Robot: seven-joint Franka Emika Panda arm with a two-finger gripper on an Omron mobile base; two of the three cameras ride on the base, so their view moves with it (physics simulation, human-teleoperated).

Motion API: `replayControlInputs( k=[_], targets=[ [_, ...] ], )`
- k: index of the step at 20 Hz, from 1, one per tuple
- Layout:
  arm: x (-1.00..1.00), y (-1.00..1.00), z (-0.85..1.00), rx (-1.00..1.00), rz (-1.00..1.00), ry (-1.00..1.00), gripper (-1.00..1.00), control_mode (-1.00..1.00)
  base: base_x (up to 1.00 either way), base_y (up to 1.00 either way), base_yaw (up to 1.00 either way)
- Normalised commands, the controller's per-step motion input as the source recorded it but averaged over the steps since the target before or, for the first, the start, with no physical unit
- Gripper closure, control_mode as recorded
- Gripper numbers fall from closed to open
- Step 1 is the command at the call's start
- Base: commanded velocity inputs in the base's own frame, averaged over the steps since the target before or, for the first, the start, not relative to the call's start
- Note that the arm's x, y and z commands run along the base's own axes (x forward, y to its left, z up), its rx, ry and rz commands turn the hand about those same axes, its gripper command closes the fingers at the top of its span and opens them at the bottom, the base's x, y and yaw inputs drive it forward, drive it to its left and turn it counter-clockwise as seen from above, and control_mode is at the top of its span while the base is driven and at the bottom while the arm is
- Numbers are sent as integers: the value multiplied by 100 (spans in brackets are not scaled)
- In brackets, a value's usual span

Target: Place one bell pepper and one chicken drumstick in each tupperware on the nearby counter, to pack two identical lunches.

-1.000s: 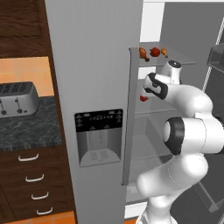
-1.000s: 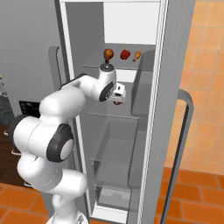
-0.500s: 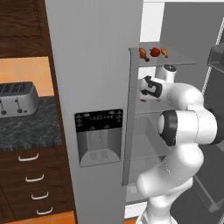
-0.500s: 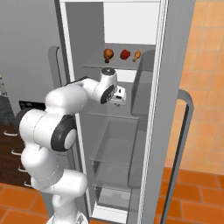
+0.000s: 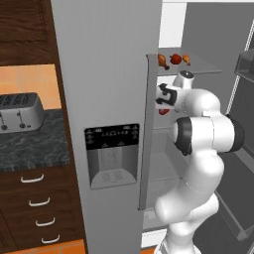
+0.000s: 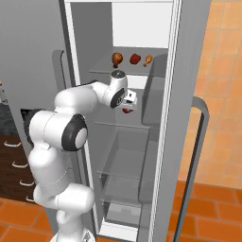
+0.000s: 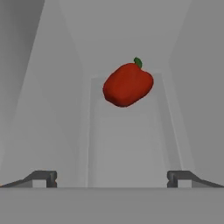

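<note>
Presently the tool stands inside the open refrigerator, its fingers spread wide with nothing between them. In the hand view one bell pepper lies ahead of the tool, apart from both fingers, red with a small green stem, resting on a pale grey shelf. In the base views this pepper shows as a red patch just beyond the tool, on the shelf at the tool's own level.

Above the tool, on the next shelf up, lie three items in a row: a chicken drumstick, a second bell pepper and a second chicken drumstick. None touches the tool.

Well off to the tool's left, past the closed refrigerator door with its dispenser panel, the dark marbled bench carries a silver toaster. Drawers with curved handles sit beneath it.
</note>
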Motion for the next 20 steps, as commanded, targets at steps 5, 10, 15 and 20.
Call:
replayControlInputs(
  k=[5, 10, 15, 20],
  targets=[
    [15, 0, -21, 0, 0, -1, -100, -100, 0, 0, 0],
    [20, -2, -15, 0, -2, 0, -100, -100, 0, 0, 0],
    [35, -2, 0, 0, -3, 0, -100, -100, 0, 0, 0],
    [18, -9, -9, 0, -5, 0, -100, -100, 0, 0, 0]
  ],
)
